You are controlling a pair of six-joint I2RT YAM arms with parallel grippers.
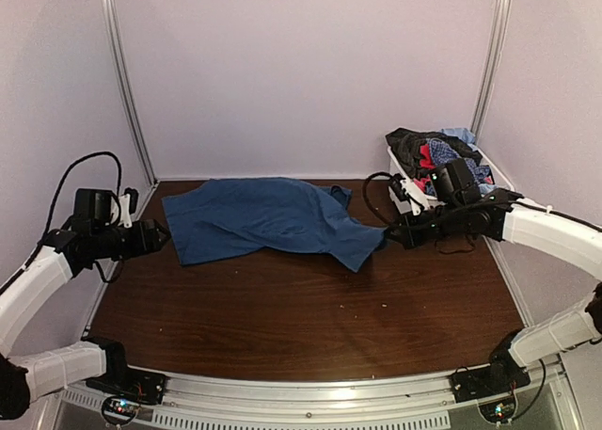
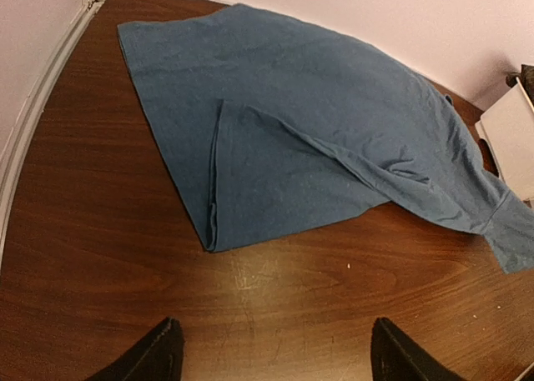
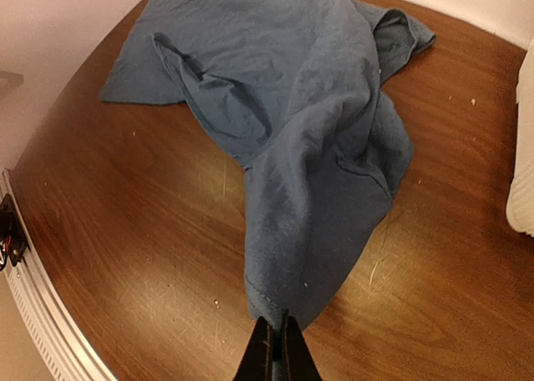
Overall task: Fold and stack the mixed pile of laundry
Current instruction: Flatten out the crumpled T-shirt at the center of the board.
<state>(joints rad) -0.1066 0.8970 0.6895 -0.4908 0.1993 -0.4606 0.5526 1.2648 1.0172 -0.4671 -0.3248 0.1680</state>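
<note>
Nearest is bare dark brown wooden table point(image 1: 301, 322). Spread mostly flat on it is the plain dark-blue cotton T-shirt point(image 1: 259, 218). Left gripper point(image 2: 275, 348) sits just off the shirt's left edge, fingers spread wide, nothing in them. Right gripper point(image 3: 273, 348) is pinched tight on the shirt's right corner. Past the shirt's right end, a white plastic bin point(image 1: 412, 183) holds a heap of black, red and light-blue clothes point(image 1: 437, 152).

Dim pinkish light, soft shadows, slight grain, wrist views fisheye-warped
</note>
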